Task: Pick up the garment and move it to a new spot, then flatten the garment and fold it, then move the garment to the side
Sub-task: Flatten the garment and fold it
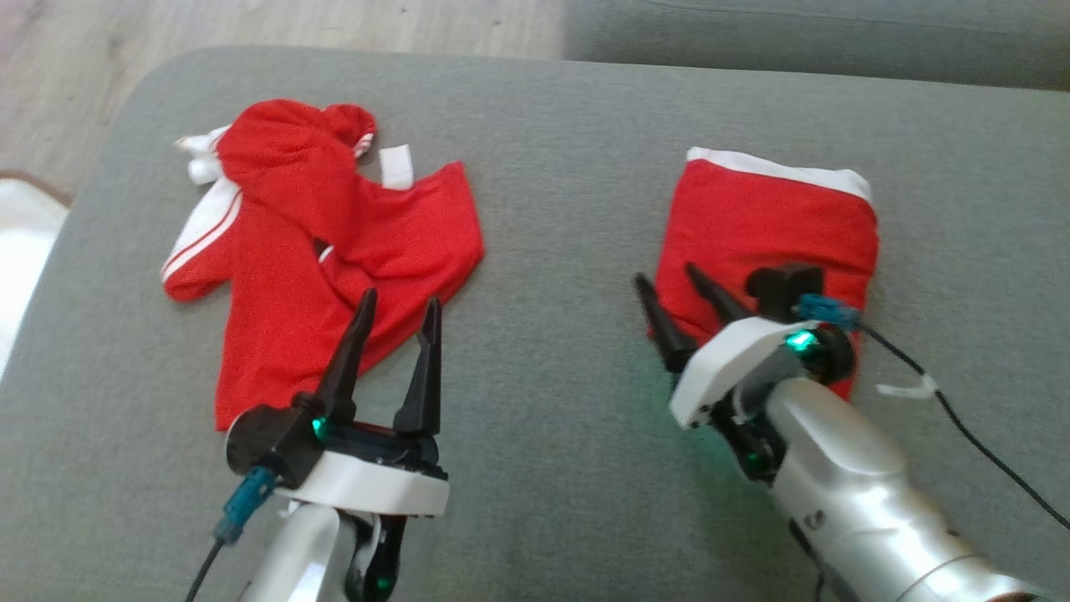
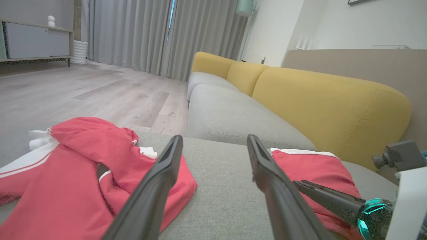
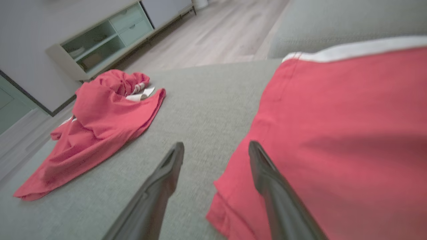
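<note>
A folded red garment (image 1: 769, 217) with a white band along its far edge lies flat on the right of the grey cushion (image 1: 552, 167). My right gripper (image 1: 664, 276) is open at its near left corner: one finger is over the red cloth and the other over the cushion, with nothing held (image 3: 216, 144). A second red garment (image 1: 318, 234) with white stripes lies crumpled on the left. My left gripper (image 1: 400, 298) stands open over that garment's near right edge, empty (image 2: 214, 138). The folded garment (image 3: 333, 116) and the crumpled garment (image 3: 103, 123) lie well apart.
Wooden floor (image 1: 251, 25) lies beyond the cushion's far left edge. A yellow sofa back (image 2: 333, 106) rises behind the seat. A black cable (image 1: 978, 443) trails from my right wrist across the cushion. A low cabinet (image 3: 100, 40) stands by the wall.
</note>
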You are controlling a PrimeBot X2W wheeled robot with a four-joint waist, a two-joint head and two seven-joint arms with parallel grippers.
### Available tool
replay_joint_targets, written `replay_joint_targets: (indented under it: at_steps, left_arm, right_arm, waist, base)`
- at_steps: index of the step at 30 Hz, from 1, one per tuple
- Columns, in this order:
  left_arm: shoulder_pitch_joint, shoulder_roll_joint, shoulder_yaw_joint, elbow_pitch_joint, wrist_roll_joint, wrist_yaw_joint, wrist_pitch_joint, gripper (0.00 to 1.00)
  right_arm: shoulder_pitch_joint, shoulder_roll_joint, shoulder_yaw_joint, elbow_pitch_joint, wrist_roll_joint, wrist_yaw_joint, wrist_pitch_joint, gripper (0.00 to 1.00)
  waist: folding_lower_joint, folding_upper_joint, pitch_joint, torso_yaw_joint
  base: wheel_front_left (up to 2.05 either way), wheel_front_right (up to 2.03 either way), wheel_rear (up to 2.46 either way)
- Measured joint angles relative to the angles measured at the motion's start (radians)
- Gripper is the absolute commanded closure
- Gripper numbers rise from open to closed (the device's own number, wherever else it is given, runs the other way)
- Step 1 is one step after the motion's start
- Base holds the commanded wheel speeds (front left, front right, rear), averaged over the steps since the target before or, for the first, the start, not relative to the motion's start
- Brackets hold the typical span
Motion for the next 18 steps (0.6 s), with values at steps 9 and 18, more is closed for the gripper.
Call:
replay_joint_targets:
  at_steps: [9, 18]
  left_arm:
    - [-0.002, 0.001, 0.042, -0.01, 0.014, 0.0, 0.0, 0.0]
    - [-0.008, 0.001, 0.067, -0.039, 0.032, -0.002, 0.0, 0.0]
  right_arm:
    - [-0.004, -0.007, 0.064, -0.177, 0.027, 0.0, -0.061, 0.0]
    - [0.081, -0.086, -0.374, -0.453, -0.301, 0.0, -0.067, 0.0]
  waist:
    - [0.0, 0.0, -0.017, -0.095]
    - [0.0, 0.0, -0.03, -0.197]
  base:
    - [0.0, 0.0, 0.0]
    - [0.0, 0.0, 0.0]
